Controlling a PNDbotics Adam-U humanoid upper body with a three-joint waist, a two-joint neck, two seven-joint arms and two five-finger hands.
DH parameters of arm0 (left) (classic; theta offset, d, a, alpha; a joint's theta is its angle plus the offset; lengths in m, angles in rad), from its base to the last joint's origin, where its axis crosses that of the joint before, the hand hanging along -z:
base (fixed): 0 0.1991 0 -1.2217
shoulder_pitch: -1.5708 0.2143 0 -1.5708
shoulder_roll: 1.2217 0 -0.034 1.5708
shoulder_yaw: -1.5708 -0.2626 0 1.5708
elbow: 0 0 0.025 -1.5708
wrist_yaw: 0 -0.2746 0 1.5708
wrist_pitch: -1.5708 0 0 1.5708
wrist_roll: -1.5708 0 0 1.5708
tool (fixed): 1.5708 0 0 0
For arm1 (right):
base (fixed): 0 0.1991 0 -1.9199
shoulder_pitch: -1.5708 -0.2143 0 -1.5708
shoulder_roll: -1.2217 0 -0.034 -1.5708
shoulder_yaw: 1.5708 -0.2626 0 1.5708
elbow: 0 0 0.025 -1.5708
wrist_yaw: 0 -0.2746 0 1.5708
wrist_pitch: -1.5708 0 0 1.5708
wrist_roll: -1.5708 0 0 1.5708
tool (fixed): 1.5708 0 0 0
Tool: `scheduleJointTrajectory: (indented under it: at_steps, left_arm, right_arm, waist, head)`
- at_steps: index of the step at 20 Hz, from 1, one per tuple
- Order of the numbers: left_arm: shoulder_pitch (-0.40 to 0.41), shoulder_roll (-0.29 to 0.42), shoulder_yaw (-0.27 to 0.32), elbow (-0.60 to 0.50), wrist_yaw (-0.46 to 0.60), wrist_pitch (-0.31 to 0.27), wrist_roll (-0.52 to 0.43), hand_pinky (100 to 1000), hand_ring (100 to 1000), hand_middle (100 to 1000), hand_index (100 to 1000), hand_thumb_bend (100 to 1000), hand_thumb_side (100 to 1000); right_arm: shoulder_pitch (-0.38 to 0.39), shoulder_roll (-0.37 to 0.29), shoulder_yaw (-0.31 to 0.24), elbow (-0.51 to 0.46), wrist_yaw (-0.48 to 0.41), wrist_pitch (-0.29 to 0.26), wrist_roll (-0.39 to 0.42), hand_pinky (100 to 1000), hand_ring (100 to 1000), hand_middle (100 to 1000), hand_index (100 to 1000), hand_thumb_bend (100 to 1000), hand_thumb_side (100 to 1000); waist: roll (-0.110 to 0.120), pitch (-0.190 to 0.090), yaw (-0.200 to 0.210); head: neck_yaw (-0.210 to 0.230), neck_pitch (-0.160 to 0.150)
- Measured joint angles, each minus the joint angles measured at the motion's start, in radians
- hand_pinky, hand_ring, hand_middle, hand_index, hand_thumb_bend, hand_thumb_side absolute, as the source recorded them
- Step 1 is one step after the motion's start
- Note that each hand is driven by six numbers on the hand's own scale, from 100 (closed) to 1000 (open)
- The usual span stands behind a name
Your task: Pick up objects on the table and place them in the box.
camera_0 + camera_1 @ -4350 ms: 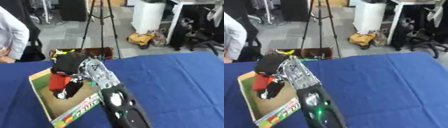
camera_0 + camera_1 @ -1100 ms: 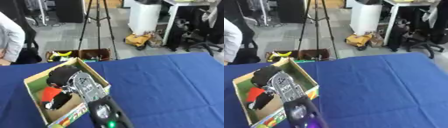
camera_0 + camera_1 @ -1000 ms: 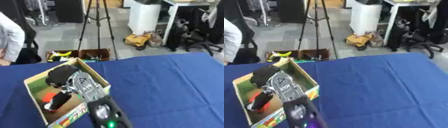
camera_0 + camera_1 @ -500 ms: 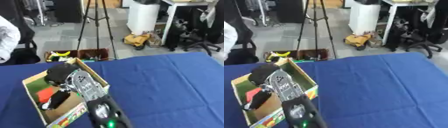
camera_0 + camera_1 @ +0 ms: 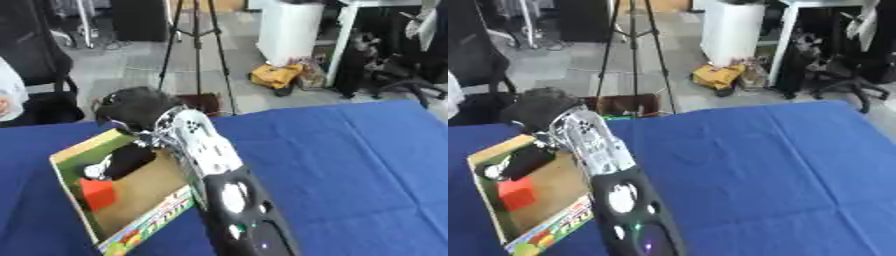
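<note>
Where my right hand (image 5: 136,106) had been low inside the box (image 5: 140,231) half a second before, it now sat higher, by the far rim. The red block (image 5: 98,194) lay uncovered on the box floor, apart from my hand, so I judged it delivered. I could not tell whether my hand was released or clenched. A dark finger of my hand showed beside the block. My forearm crossed the box's right wall. The blue table (image 5: 350,165) spread bare to the right, offering room to withdraw.
</note>
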Motion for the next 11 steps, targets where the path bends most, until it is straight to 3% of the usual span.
scheduleJointTrajectory:
  at_steps: [2, 3, 5, 7, 11]
  left_arm:
    - [0.0, 0.0, 0.0, 0.0, 0.0, 0.0, 0.002, 381, 612, 644, 906, 427, 824]
    - [0.001, 0.0, 0.0, 0.0, 0.0, 0.0, 0.003, 381, 612, 644, 906, 431, 827]
    - [0.002, 0.0, 0.0, 0.0, 0.0, 0.0, 0.005, 381, 612, 644, 906, 430, 826]
    - [0.005, 0.0, 0.001, 0.0, 0.0, -0.001, 0.008, 382, 612, 644, 906, 433, 829]
    - [0.008, 0.0, 0.003, 0.0, 0.0, -0.005, 0.015, 381, 612, 644, 906, 437, 833]
  right_arm:
    - [0.0, -0.023, 0.006, -0.033, -0.051, 0.015, -0.011, 777, 837, 748, 836, 356, 933]
    - [0.0, -0.036, 0.008, -0.05, -0.079, 0.025, -0.019, 753, 812, 742, 837, 287, 929]
    - [0.0, -0.068, 0.013, -0.087, -0.147, 0.053, -0.045, 737, 795, 735, 837, 278, 912]
    - [0.01, -0.101, 0.013, -0.129, -0.233, 0.092, -0.086, 708, 764, 718, 828, 100, 917]
    - [0.073, -0.166, 0.013, -0.227, -0.455, 0.202, -0.211, 710, 757, 706, 812, 100, 869]
  waist:
    - [0.0, -0.001, -0.002]
    - [0.0, -0.001, -0.003]
    - [0.002, -0.001, -0.005]
    - [0.003, -0.001, -0.007]
    - [0.005, -0.001, -0.012]
  head:
    - [0.001, 0.0]
    - [0.002, 0.001]
    - [0.004, 0.006]
    - [0.008, 0.01]
    - [0.019, 0.017]
